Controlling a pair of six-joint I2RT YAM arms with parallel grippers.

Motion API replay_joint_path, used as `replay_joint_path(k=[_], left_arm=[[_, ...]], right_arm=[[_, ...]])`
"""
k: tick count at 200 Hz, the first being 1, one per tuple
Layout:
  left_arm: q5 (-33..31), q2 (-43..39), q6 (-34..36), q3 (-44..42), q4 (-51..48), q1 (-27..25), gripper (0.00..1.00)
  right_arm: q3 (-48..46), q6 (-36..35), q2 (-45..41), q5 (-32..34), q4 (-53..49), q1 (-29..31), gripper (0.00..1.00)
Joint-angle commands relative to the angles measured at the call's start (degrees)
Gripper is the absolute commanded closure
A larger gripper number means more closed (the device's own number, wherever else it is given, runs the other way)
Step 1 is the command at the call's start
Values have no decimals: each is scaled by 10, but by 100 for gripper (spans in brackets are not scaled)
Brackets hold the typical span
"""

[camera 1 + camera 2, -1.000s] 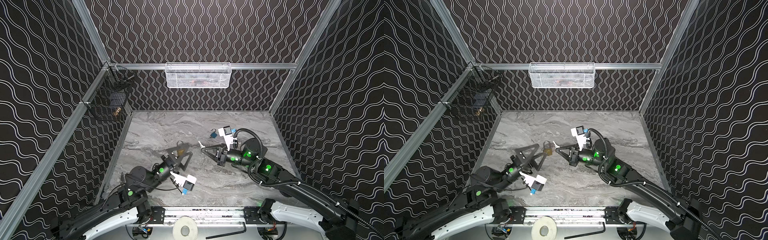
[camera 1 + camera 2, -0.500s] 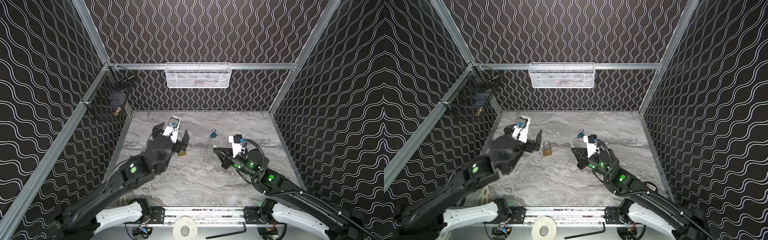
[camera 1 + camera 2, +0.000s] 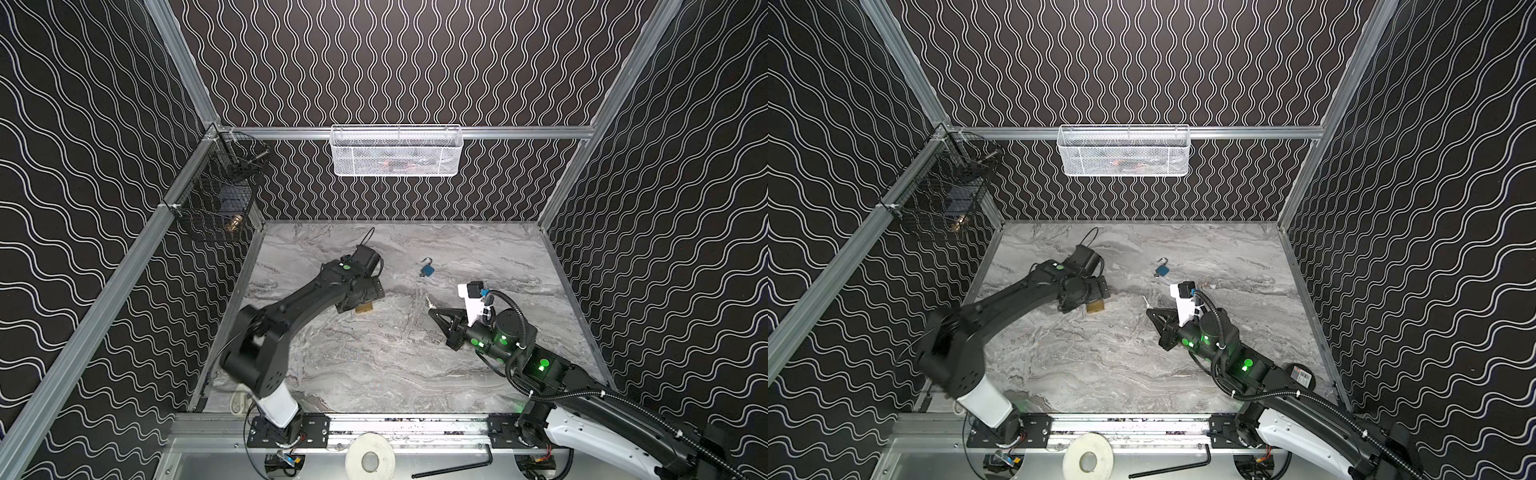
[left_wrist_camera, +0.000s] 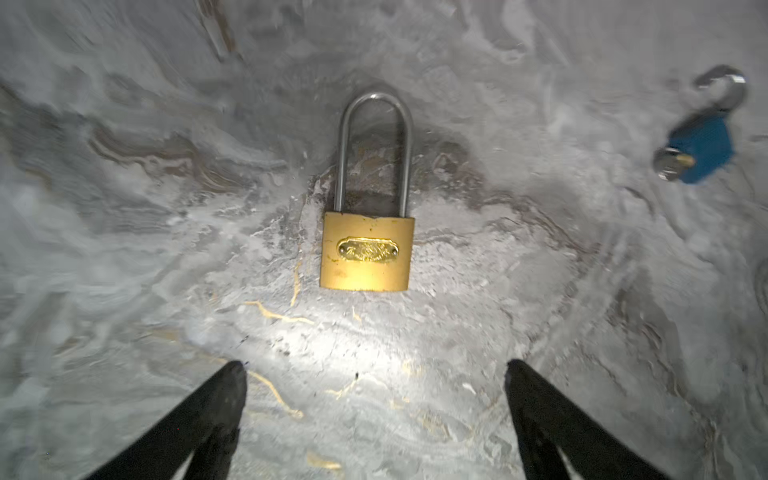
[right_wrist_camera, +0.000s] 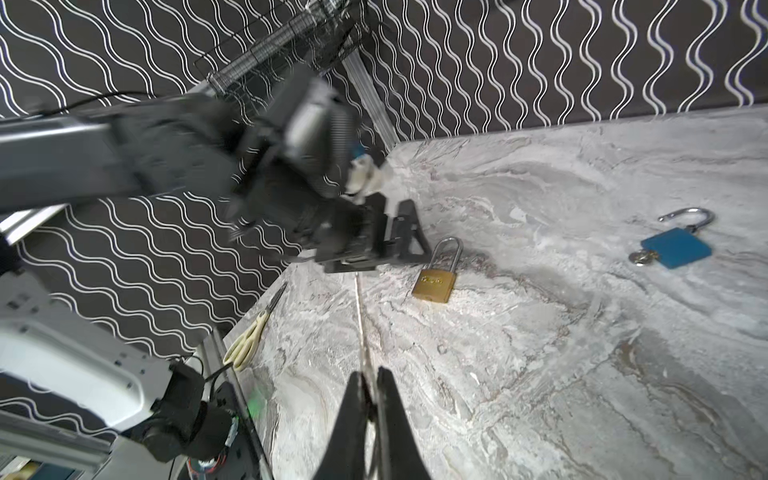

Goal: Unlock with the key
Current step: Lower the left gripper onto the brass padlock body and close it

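Left gripper (image 4: pixel 375 365) is hovering empty over the bench (image 4: pixel 124 216) with its jaws spread wide. The brass padlock (image 4: pixel 365 251) is lying flat just ahead of the fingertips, centred on the gap between them. I am reading this as lining up to clamp the body across its width, so the lock is not skating away when the key pushes in. Its shackle is looking seated, so I am judging it not yet opened. In a top view the left wrist is covering most of it, with only an edge of the body (image 3: pixel 363 308) showing. Right gripper (image 5: pixel 370 374) is pressed together, pinching a thin pale strip that I am taking for the key (image 5: pixel 360 316) seen edge-on. The blade is sticking out ahead of the fingertips and pointing roughly toward the brass padlock, well apart from it. Gripping it at the head end is leaving the blade free for insertion. I am not seeing the keyway itself. A blue padlock (image 4: pixel 702 151) is lying well apart with its shackle swung open and a key in its base, so I am treating it as not my target. Scissors (image 5: pixel 249 336) are lying at the bench edge, out of the working area.
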Motion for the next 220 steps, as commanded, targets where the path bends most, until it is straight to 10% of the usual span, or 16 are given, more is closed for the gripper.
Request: replay_joint_path(k=[1,65,220], left_arm=[[63,62,-34,23,9,8,7],[-21,143,-32,86,-56,12,21],[21,206,53,114,-57,22,32]], right_arm=[[-3,17,-3,-16,-8,0,100],[3,11,-5,-14,-20,0,100],[8,8,7,-20,-25,0,100]])
